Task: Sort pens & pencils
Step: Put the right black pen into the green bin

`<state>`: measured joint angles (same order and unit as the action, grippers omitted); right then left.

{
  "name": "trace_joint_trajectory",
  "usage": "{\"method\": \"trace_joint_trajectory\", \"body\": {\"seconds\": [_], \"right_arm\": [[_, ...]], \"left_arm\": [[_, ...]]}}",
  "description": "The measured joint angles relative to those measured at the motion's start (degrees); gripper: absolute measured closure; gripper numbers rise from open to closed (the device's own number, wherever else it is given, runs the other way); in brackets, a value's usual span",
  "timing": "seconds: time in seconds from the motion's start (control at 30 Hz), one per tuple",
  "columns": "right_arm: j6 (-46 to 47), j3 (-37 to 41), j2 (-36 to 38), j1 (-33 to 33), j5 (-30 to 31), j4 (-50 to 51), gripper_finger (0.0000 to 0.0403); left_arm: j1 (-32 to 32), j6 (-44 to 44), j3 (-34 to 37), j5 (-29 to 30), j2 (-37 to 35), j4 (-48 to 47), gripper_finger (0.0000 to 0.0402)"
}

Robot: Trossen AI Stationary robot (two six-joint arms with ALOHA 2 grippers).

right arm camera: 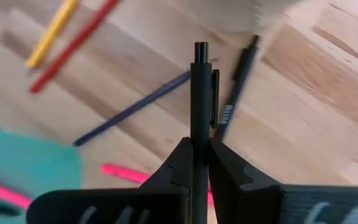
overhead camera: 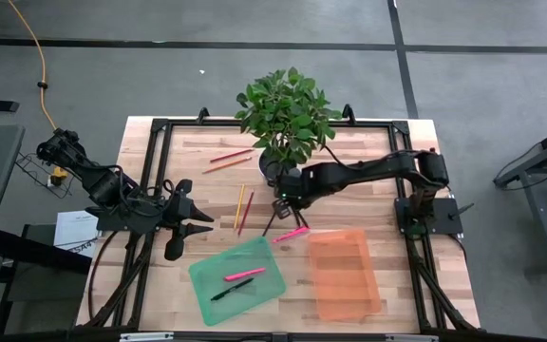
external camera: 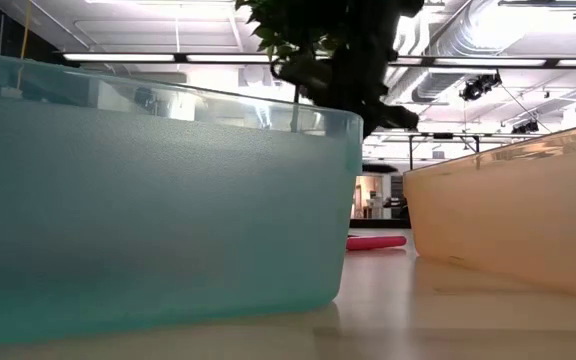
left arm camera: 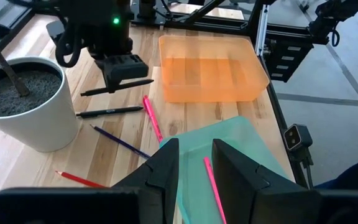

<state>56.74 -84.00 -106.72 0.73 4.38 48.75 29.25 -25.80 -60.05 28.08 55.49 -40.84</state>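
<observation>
- The wooden table [overhead camera: 368, 152] carries a potted plant [overhead camera: 288, 119] at the back, with 2 bins at the front edge: a green tray [overhead camera: 207, 285] and an orange tray [overhead camera: 345, 294].
- The orange tray looks empty in the high view, so the pencil half of the sort seems not yet begun.
- The green tray already holds 2 pens: a pink pen in the tray [overhead camera: 244, 274] and a black pen in the tray [overhead camera: 231, 290]. I judge the pen half to be roughly midway.
- The right gripper [right arm camera: 195, 163] sits just in front of the plant pot, clamped on a black pen [right arm camera: 199, 93] that sticks out forward between its fingers, lifted off the wood. My guess is that this pen is bound for the green tray.
- The left gripper [left arm camera: 194, 165] hovers near the green tray's back-left corner, fingers parted and holding nothing; that arm appears to be waiting.
- Still loose on the table:
  - a pink pen [overhead camera: 292, 233] between the 2 trays,
  - another black pen [left arm camera: 109, 112] beside the pot,
  - a dark blue pencil [left arm camera: 120, 142],
  - a yellow pencil [overhead camera: 239, 201] and a red pencil [overhead camera: 246, 211] side by side,
  - 2 more pencils [overhead camera: 229, 159] further back, left of the pot.
- About 2 loose pens and 5 pencils remain, so most of the work is ahead.
</observation>
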Motion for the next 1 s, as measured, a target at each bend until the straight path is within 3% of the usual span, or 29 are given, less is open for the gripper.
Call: {"method": "trace_joint_trajectory", "body": {"seconds": [0.27, 0.5, 1.0], "right_arm": [[-0.7, -5.0, 0.1, 3.8, 0.0, -0.9, 0.0391], [-0.2, -6.3, 0.1, 7.7, -0.4, -11.1, 0.0391], [4.6, -6.3, -4.4, 14.0, -2.1, -24.7, 0.0391]], "left_arm": [[0.0, -0.4, 0.0, 0.3, 0.0, 0.0, 0.0316], [0.0, -0.8, 0.0, 0.2, 0.0, -0.1, 0.0316], [0.0, -1.6, 0.0, -6.3, 0.0, -0.7, 0.0316]]}}
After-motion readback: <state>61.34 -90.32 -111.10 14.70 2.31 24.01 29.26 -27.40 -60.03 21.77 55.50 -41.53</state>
